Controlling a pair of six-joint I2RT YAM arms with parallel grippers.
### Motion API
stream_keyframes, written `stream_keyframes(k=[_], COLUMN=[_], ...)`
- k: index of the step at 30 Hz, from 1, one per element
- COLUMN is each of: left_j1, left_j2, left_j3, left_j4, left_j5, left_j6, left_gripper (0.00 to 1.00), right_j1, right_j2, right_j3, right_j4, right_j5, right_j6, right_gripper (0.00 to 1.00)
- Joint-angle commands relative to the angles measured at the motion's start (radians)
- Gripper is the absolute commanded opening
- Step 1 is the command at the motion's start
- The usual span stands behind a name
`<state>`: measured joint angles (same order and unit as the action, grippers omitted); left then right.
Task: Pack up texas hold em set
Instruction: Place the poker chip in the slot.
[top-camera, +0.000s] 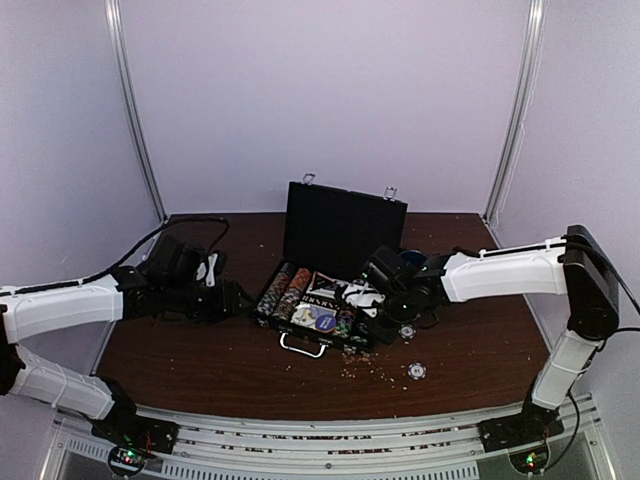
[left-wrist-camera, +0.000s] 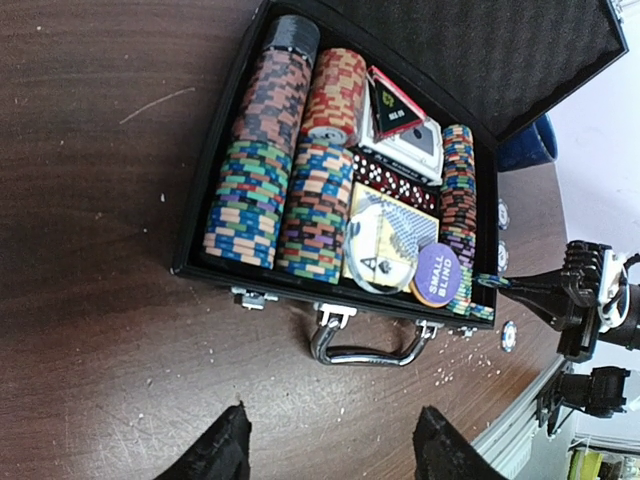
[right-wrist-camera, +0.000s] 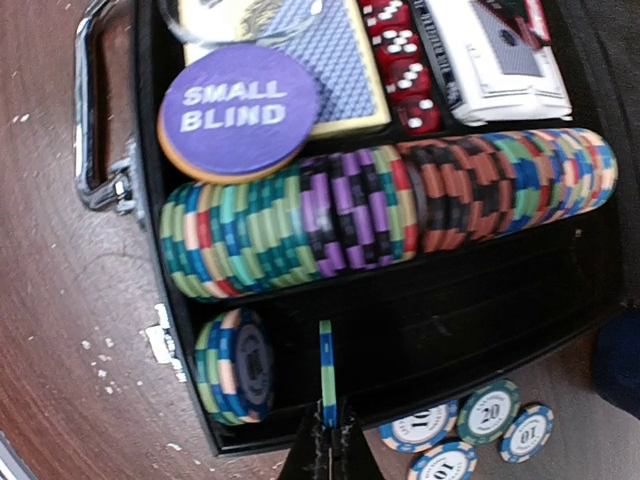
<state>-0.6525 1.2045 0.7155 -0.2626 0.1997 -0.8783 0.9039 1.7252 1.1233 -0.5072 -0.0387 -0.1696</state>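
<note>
While left gripper (left-wrist-camera: 332, 412) gapes, half cropped, right gripper (right-wrist-camera: 330, 425) pinches one chip (right-wrist-camera: 326, 368).

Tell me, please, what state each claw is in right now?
Left claw: open, holding nothing.
Right claw: shut on a thin green-and-blue striped poker chip.

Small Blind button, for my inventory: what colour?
The Small Blind button is purple with white lettering; right wrist view shows best.
</note>
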Motion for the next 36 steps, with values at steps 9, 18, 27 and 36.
stream_keyframes(k=[9,18,27,36], left_j1=[0.011,0.010,0.010,0.010], left_j2=[-0.028,-0.032,-0.049,-0.063], left_j3=[-0.049,-0.061,-0.069,-0.076], left_j4=[0.050,0.054,0.048,0.042], left_j5=[0.042,0.050,0.052,0.048], left_j6=[0.010,0.011,0.011,0.012], left_gripper=[0.58,0.57,0.57,0.57], right_j1=[0.060,0.083,0.088,0.088], right_j2=[0.001,0.007,0.004,-0.053], right_j3=[0.016,0.022,0.029,0.026], right_j4=[-0.057,-0.070,-0.085,-0.087], right_j5=[-0.039,-0.031,-0.006,0.005], right_j6=[-0.022,-0.022,-0.007,0.030], right_gripper=[0.00,0.02,0.16,0.28])
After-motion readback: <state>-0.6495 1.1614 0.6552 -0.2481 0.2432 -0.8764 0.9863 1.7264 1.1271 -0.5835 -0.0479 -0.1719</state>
